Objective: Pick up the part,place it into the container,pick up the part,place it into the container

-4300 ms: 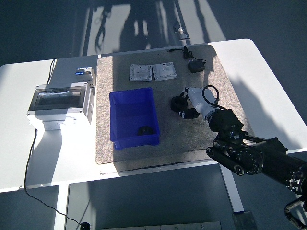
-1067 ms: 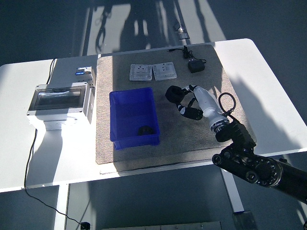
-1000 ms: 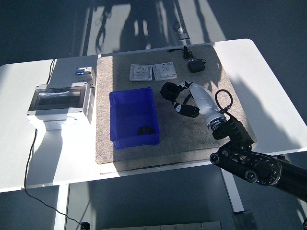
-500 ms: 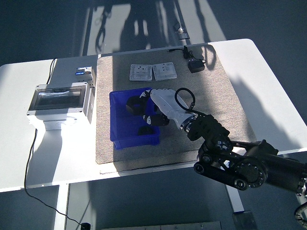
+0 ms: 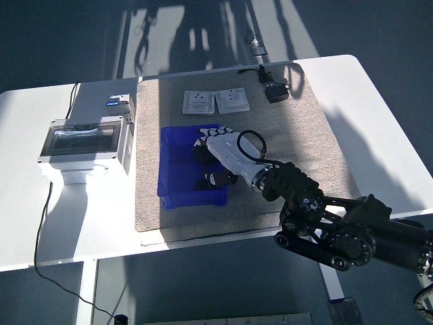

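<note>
I see my right hand [image 5: 218, 150] over the blue container [image 5: 177, 177], fingers spread over a black part [image 5: 201, 153]; another part [image 5: 206, 181] lies just below.

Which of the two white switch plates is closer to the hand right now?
The right plate, beside the left plate. It lies nearer the right hand over the blue bin.

A container [image 5: 177, 177] is set on a mat [image 5: 284, 142] at its left half, with an enclosure box [image 5: 86, 145] to its left (off the mat). Two plates [image 5: 216, 101] lie behind the container, and an adapter [image 5: 275, 93] is placed further right, at the far edge.
</note>
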You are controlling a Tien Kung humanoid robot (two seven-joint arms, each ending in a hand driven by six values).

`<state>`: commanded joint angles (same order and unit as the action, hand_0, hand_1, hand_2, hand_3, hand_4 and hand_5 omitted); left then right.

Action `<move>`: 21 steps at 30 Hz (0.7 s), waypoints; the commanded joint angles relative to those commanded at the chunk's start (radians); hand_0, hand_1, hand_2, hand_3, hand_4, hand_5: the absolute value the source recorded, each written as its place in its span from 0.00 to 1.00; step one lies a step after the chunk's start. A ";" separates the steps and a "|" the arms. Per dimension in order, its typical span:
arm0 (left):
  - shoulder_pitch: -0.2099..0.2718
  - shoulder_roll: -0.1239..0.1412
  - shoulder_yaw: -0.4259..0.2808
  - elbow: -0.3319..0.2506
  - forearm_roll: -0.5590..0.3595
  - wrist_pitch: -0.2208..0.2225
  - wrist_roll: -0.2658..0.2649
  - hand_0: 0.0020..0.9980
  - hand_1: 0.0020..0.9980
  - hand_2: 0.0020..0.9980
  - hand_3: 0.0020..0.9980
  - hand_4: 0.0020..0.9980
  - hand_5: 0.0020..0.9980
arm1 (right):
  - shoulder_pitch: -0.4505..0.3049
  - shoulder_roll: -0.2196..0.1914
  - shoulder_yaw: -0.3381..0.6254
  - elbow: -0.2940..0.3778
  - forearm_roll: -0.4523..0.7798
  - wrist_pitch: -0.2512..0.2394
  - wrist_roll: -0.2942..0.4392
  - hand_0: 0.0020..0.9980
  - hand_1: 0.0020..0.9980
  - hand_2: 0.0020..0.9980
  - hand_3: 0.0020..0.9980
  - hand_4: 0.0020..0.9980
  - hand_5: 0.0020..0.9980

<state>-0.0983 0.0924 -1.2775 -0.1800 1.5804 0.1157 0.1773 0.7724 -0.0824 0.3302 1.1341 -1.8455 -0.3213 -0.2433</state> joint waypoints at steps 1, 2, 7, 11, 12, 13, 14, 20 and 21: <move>0.000 0.000 0.000 0.000 0.000 0.000 0.000 0.61 0.29 0.47 0.60 0.61 0.88 | -0.004 -0.002 0.008 -0.001 0.015 -0.011 0.008 1.00 1.00 1.00 1.00 0.72 0.15; 0.000 0.000 0.000 0.000 0.001 0.000 0.000 0.61 0.29 0.47 0.60 0.61 0.88 | -0.008 -0.004 0.017 -0.001 0.030 -0.023 0.017 1.00 1.00 1.00 1.00 0.72 0.15; -0.002 -0.003 0.001 0.000 0.001 0.003 -0.003 0.61 0.29 0.47 0.60 0.61 0.88 | -0.082 -0.042 0.111 0.022 0.145 -0.106 0.107 0.97 0.93 0.97 1.00 0.74 0.17; 0.002 -0.006 0.010 0.000 -0.024 0.010 -0.009 0.61 0.29 0.47 0.60 0.61 0.88 | -0.177 -0.103 0.225 0.085 0.276 -0.093 0.205 0.97 0.93 0.97 1.00 0.74 0.17; 0.004 -0.008 0.013 0.000 -0.035 0.013 -0.010 0.61 0.29 0.47 0.60 0.61 0.88 | -0.205 -0.119 0.260 0.104 0.312 -0.083 0.234 0.97 0.93 0.97 1.00 0.74 0.17; 0.007 -0.009 0.017 0.000 -0.047 0.016 -0.012 0.61 0.29 0.47 0.60 0.61 0.87 | -0.237 -0.139 0.295 0.127 0.348 -0.074 0.266 0.84 0.80 0.87 1.00 0.97 0.46; 0.010 -0.010 0.019 0.000 -0.056 0.018 -0.013 0.61 0.29 0.47 0.60 0.61 0.87 | -0.266 -0.152 0.329 0.145 0.384 -0.069 0.295 0.84 0.80 0.87 1.00 0.97 0.46; 0.024 -0.019 0.024 0.000 -0.088 0.031 -0.018 0.61 0.29 0.47 0.60 0.62 0.87 | -0.454 -0.210 0.538 0.261 0.599 -0.050 0.457 0.83 0.69 0.76 1.00 1.00 0.89; 0.025 -0.020 0.024 0.000 -0.089 0.031 -0.019 0.61 0.29 0.47 0.60 0.62 0.87 | -0.478 -0.212 0.565 0.278 0.625 -0.046 0.477 0.83 0.69 0.76 1.00 1.00 0.89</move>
<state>-0.0735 0.0725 -1.2536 -0.1800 1.4919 0.1470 0.1587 0.2945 -0.2943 0.8955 1.4118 -1.2200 -0.3678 0.2337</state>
